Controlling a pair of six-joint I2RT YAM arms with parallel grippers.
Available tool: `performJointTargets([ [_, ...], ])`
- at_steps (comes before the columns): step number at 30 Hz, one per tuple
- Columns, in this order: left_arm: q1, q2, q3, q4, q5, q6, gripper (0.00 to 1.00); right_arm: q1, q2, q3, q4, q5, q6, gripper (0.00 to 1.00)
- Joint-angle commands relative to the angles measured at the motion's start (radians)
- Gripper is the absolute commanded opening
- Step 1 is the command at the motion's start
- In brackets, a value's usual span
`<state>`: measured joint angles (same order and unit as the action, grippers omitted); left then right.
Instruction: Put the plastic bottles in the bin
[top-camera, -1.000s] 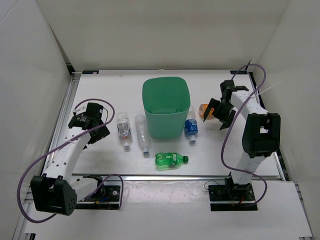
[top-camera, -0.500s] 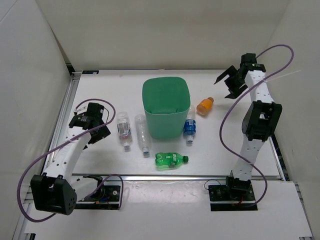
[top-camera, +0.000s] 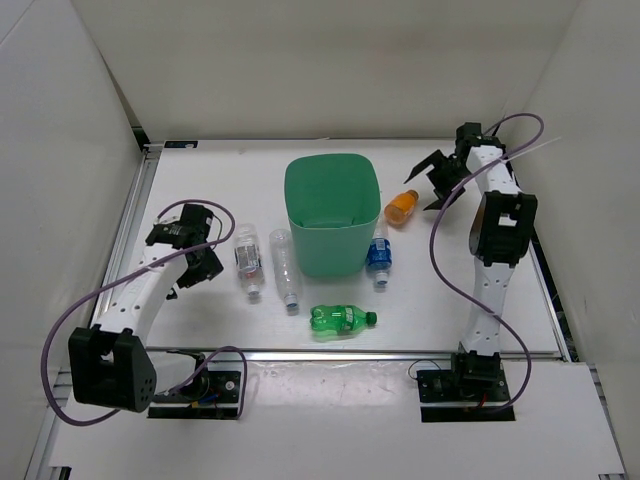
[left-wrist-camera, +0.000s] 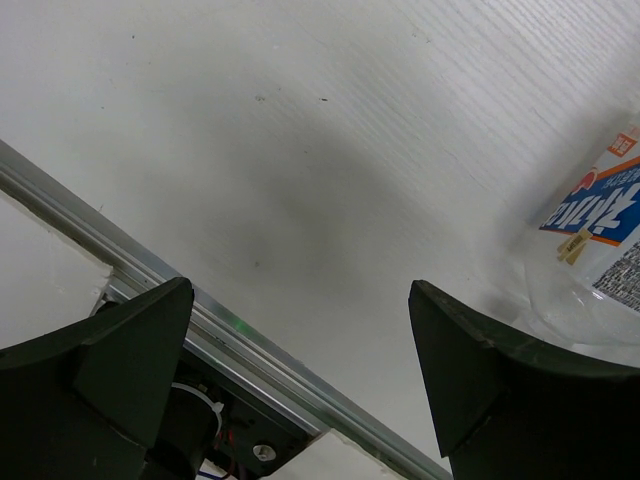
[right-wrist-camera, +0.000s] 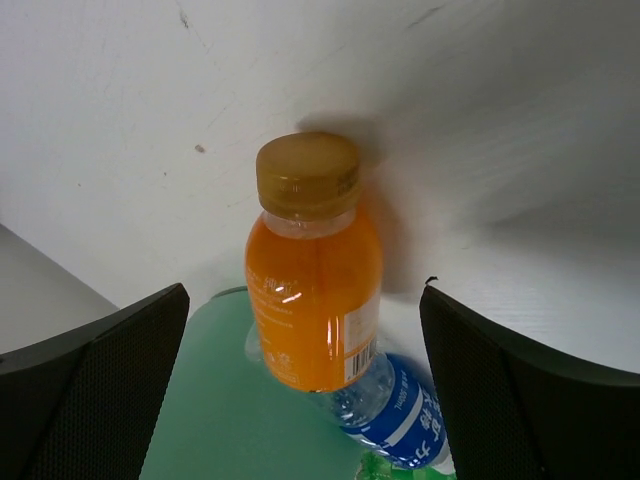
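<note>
White left arm (top-camera: 145, 295) and right arm (top-camera: 488, 290) carry black joint housings, black wedge-shaped jaws and purple cables (top-camera: 432, 245).

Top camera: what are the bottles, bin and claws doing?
bin, upright, no bottle inside
orange bottle, lying down
blue-label bottle, lying down
green soda bottle, lying down
left clear bottle, lying down
right clear bottle, lying down
left gripper, open, empty
right gripper, open, empty

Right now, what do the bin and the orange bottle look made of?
Bin: likely moulded plastic, matte mint green; even colour, rounded corners, thin rim.
Orange bottle: probably clear glossy plastic; bright glints on its shoulder, orange contents showing through, though glass can't be ruled out.
Cap: opaque mustard-yellow, seemingly plastic.
</note>
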<state>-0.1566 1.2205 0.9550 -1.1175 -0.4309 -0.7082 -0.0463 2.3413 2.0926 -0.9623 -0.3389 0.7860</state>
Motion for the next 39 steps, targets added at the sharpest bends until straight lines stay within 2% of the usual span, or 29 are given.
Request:
performJointTargets([
  [1,-0.004,-0.004,-0.002,-0.001,-0.029,-0.01,1.0,0.031,0.053,0.046,0.019,-0.058,0.007,1.0],
  [12,-0.004,0.014,0.007,-0.01,-0.029,-0.01,1.0,0.071,0.177,0.058,0.042,-0.149,0.007,1.0],
  [16,-0.004,0.023,0.007,-0.01,-0.029,-0.01,1.0,0.071,0.177,0.038,0.051,-0.149,0.007,0.85],
  [20,-0.004,0.033,0.007,-0.01,-0.02,-0.01,1.0,0.071,0.118,-0.029,0.051,-0.094,-0.002,0.56],
  [22,-0.004,0.033,0.007,-0.01,-0.02,-0.01,1.0,0.048,0.072,-0.066,0.051,-0.056,-0.002,0.5],
  [23,-0.004,0.033,0.007,-0.01,-0.02,-0.01,1.0,0.039,0.053,-0.078,0.062,-0.04,0.007,0.43],
  [25,-0.004,0.042,0.007,-0.01,-0.02,0.0,1.0,0.005,-0.002,-0.091,0.085,-0.04,0.016,0.37],
  [26,-0.004,0.042,0.007,-0.001,-0.02,0.0,1.0,-0.004,-0.019,-0.082,0.094,-0.04,0.016,0.28],
  [29,-0.004,0.042,0.007,-0.001,-0.02,0.0,1.0,-0.027,-0.101,-0.06,0.12,-0.083,0.025,0.16],
  [34,-0.004,0.042,0.007,0.008,-0.011,0.01,1.0,-0.027,-0.319,-0.06,0.23,-0.176,0.045,0.14],
  [39,-0.014,0.051,0.007,0.027,0.037,0.045,1.0,0.054,-0.474,-0.036,0.258,-0.23,0.01,0.13],
])
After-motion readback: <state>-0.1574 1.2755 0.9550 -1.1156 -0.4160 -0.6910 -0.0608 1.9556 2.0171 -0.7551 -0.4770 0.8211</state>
